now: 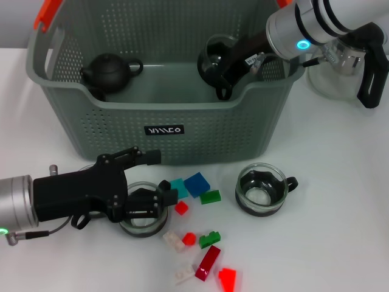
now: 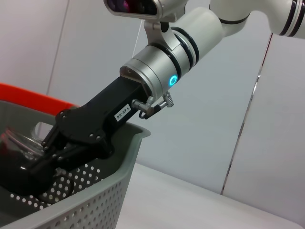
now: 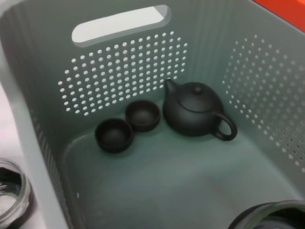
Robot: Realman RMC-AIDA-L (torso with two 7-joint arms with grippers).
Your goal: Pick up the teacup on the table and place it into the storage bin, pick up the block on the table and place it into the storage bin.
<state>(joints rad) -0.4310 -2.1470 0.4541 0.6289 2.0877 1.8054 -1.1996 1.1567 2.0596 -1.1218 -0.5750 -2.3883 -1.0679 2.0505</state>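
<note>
Holding a glass teacup (image 1: pixel 214 64) low inside the storage bin (image 1: pixel 164 125), the right gripper (image 1: pixel 222 82) could drop it hard and crack it. The left gripper (image 1: pixel 146 204) is open over another teacup (image 1: pixel 141 213) on the bench (image 1: pixel 340 231), near the blocks (image 1: pixel 197 184).

Left arm reaching in low from the near left edge, forearm level, left gripper (image 1: pixel 144 205) held above the table with fingers open. Right arm stretched in from the far right, angled downward, right gripper (image 1: pixel 220 78) lowered with fingers closed on something dark and round.
</note>
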